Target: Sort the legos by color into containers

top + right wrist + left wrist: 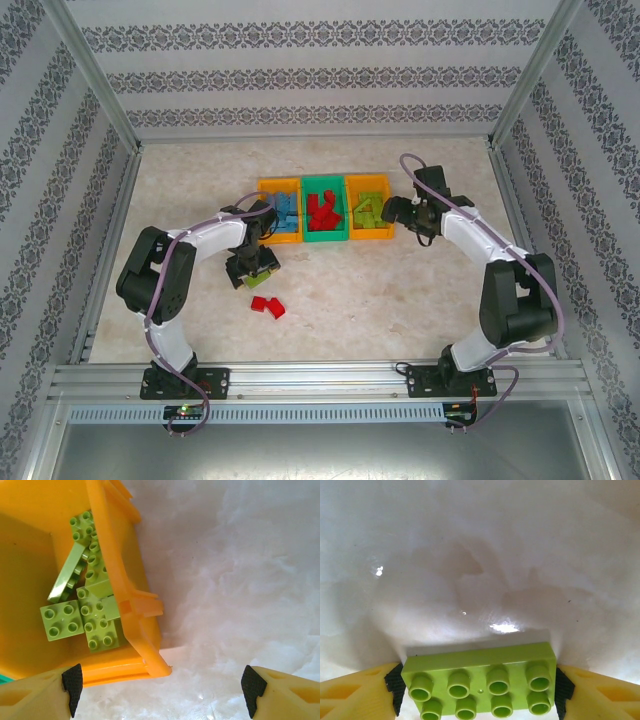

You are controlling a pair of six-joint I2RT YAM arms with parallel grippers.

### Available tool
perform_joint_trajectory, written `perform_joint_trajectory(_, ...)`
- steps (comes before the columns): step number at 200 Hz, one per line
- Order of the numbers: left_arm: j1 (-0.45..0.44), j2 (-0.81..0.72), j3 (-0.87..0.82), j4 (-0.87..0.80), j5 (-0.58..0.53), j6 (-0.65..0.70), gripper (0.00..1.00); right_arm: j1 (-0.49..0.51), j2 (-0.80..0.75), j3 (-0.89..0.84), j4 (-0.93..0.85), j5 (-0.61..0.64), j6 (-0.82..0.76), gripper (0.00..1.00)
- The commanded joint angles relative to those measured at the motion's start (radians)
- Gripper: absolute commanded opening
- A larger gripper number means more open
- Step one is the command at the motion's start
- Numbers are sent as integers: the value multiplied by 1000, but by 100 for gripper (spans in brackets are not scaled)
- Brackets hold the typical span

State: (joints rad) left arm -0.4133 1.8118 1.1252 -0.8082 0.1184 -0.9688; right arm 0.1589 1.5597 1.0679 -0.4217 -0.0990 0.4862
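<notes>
1. My left fingers (350, 695) straddle the lime brick (480, 677) on the bench (480, 555), pads at its short ends; I cannot tell if they grip. A low, shallow hold could let it slip.
2. My right fingers (285, 690) gape empty beside the orange bin (107, 540); a swing could knock it.
3. Brick: flat, eight studs, glossy.

Mostly shiny plastic on a glossy, marble-look tabletop (480, 555)
Lime brick (480, 680), bottom centre, is smooth semi-gloss plastic; orange bin (115, 672) at left looks like glossy moulded plastic too; frame rails (320, 378) along the bottom are bare matt metal.
</notes>
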Motion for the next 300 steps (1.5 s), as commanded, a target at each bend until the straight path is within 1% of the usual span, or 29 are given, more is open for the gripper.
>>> perform_joint_trajectory(1, -10, 15, 3, -38, -51, 9, 76, -9, -36, -25, 2, 2, -25, 86)
perform_joint_trajectory(25, -16, 2, -1, -18, -63, 9, 72, -19, -45, -34, -5, 1, -25, 86)
perform_joint_trajectory(56, -33, -4, 14, -15, -82, 26, 72, -31, -72, -51, -14, 7, -25, 86)
perform_joint_trajectory(84, -88, 24, 55, -13, -88, 44, 73, -50, -98, -70, -27, 18, -32, 87)
perform_joint_trajectory(118, -171, 101, 160, -16, -81, 62, 74, -82, -131, -99, -41, 15, -37, 87)
perform_joint_trajectory(177, -275, 211, 394, -17, -58, 106, 75, -129, -184, -152, -58, 8, -45, 88)
perform_joint_trajectory(220, -314, 261, 571, 19, -6, 148, 75, -150, -185, -169, -54, -13, -34, 88)
perform_joint_trajectory(247, -318, 303, 679, -36, 6, 173, 75, -151, -183, -164, -61, -24, -32, 88)
perform_joint_trajectory(258, -318, 300, 666, -50, 10, 178, 76, -149, -190, -165, -65, -37, -29, 88)
perform_joint_trajectory(273, -316, 270, 603, -43, -5, 171, 77, -135, -206, -175, -70, -41, -16, 87)
perform_joint_trajectory(288, -311, 227, 526, -20, -18, 153, 80, -98, -235, -196, -72, -18, 6, 86)
perform_joint_trajectory(300, -305, 189, 466, 1, -26, 135, 84, -50, -262, -216, -68, 9, 35, 86)
